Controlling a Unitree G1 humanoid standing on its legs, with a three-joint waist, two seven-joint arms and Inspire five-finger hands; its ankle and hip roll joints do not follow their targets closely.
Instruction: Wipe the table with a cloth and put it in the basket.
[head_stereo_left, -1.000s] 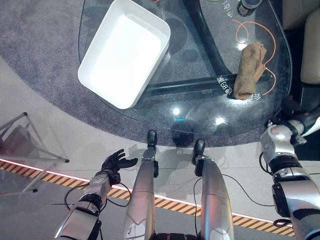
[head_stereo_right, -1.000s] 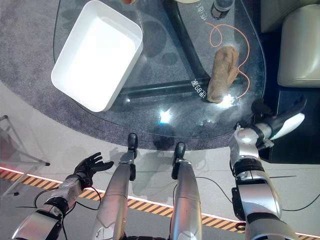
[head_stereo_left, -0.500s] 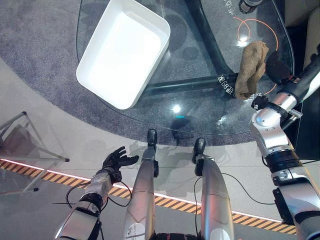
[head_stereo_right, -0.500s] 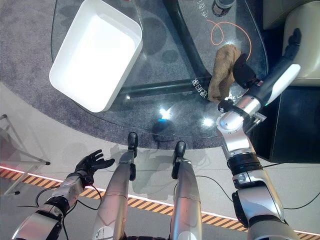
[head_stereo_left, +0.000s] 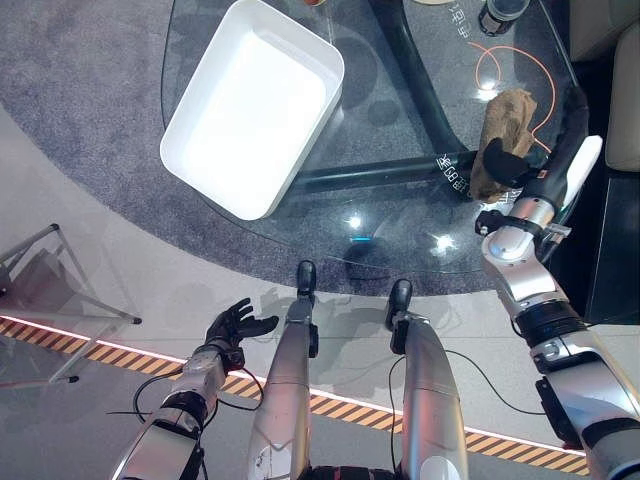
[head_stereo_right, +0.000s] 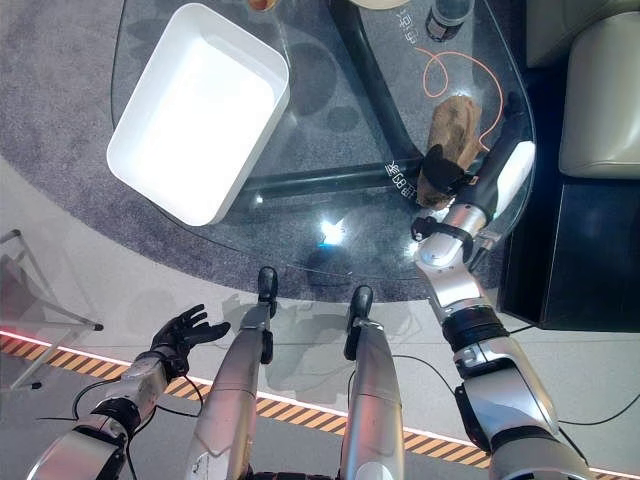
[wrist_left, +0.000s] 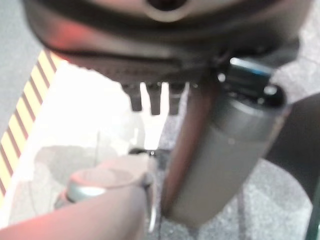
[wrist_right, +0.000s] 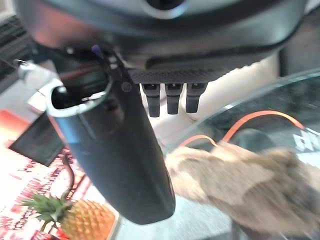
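Presently, item one: brown cloth (head_stereo_right: 448, 145), crumpled on the glass table (head_stereo_right: 330, 130), just beyond the right hand (head_stereo_right: 443, 167).

Item two: right hand, at the cloth's near end, fingers straight and released in the wrist view, nothing gripped.

Item three: white basket (head_stereo_right: 195, 110), well away across the table (toward the robot's left).

Item four: left hand (head_stereo_left: 235, 322), low beside the body, fingers relaxed, idle.

Handling advice: lower the palm flat onto the cloth's middle, gather the loose folds, then close firmly so it doesn't slide on the glass.
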